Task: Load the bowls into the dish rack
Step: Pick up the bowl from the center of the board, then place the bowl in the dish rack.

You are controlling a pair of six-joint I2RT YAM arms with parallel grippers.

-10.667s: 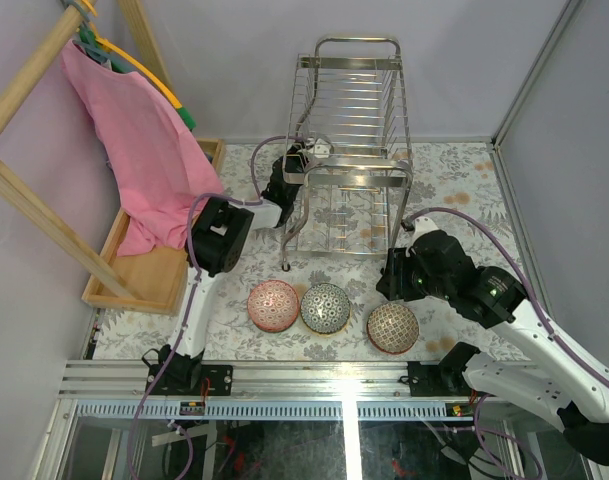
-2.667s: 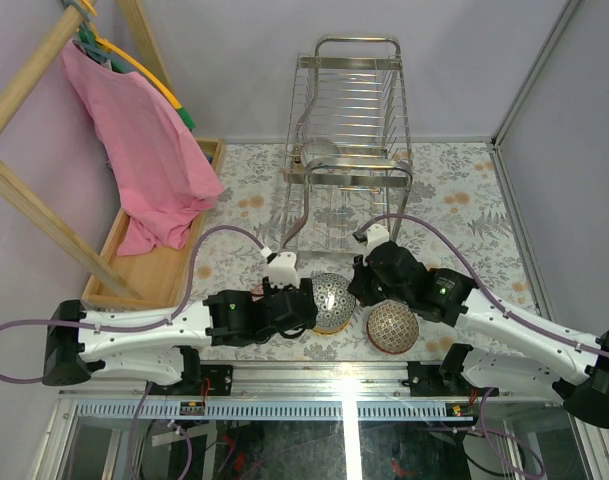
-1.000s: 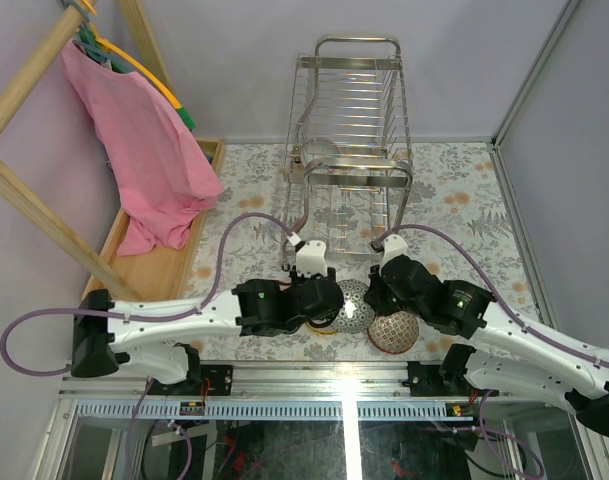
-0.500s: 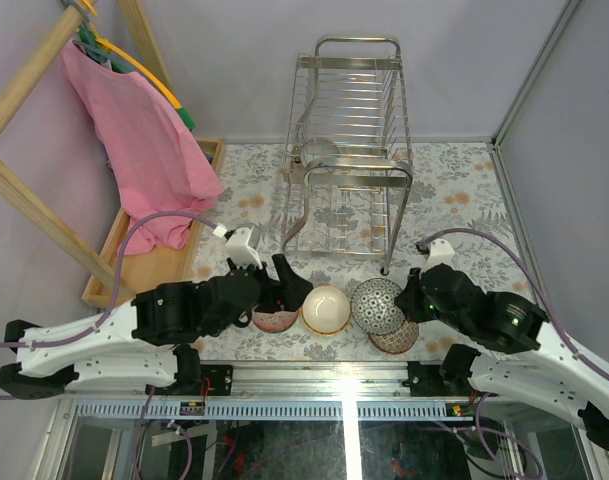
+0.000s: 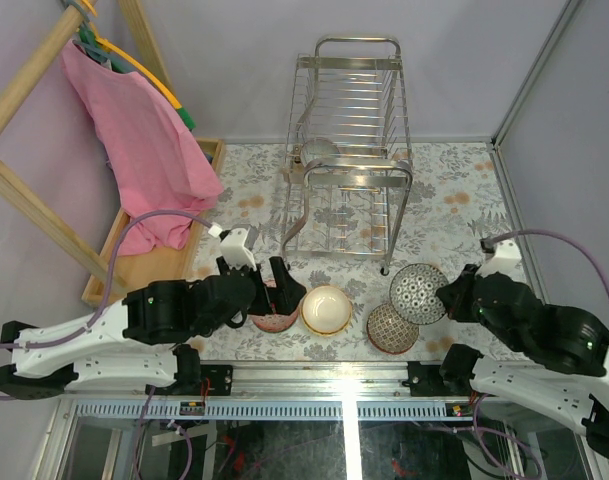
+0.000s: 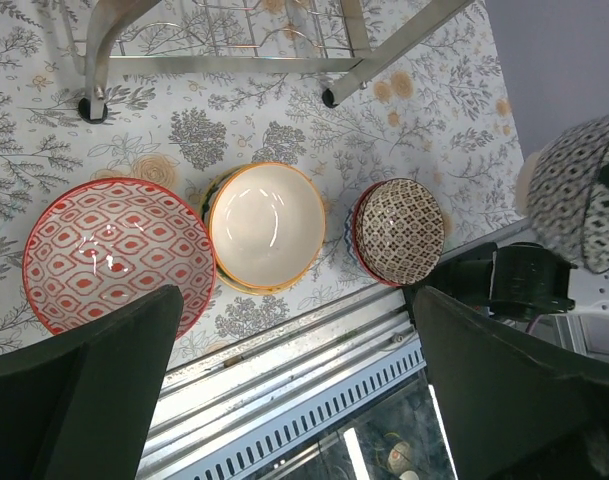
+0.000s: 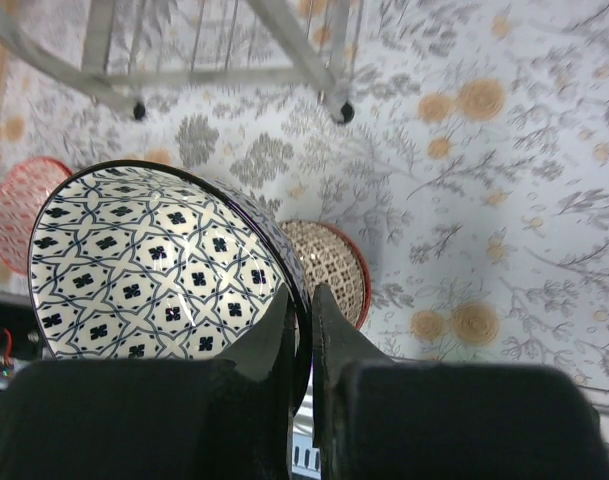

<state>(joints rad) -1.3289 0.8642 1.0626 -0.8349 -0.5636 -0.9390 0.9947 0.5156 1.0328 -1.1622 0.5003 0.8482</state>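
Pink cloth (image 5: 144, 140) hangs into wooden tray (image 5: 134, 277); floral tablecloth (image 5: 464, 200)

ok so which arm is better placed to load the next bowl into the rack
Right. The right tool is shut on the rim of the blue-patterned bowl, held clear of the table near the dish rack. The left tool is open and empty above the bowls on the table.

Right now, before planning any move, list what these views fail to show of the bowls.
Top view: the left tool covers part of the red-white bowl.
Top view: the racked bowl sits behind dish rack wires, pattern too small to read.
Right wrist view: the blue-white bowl in the right tool hides the cream bowl and part of the brown-patterned bowl.
Left wrist view: the frame edge crops the blue-white bowl.
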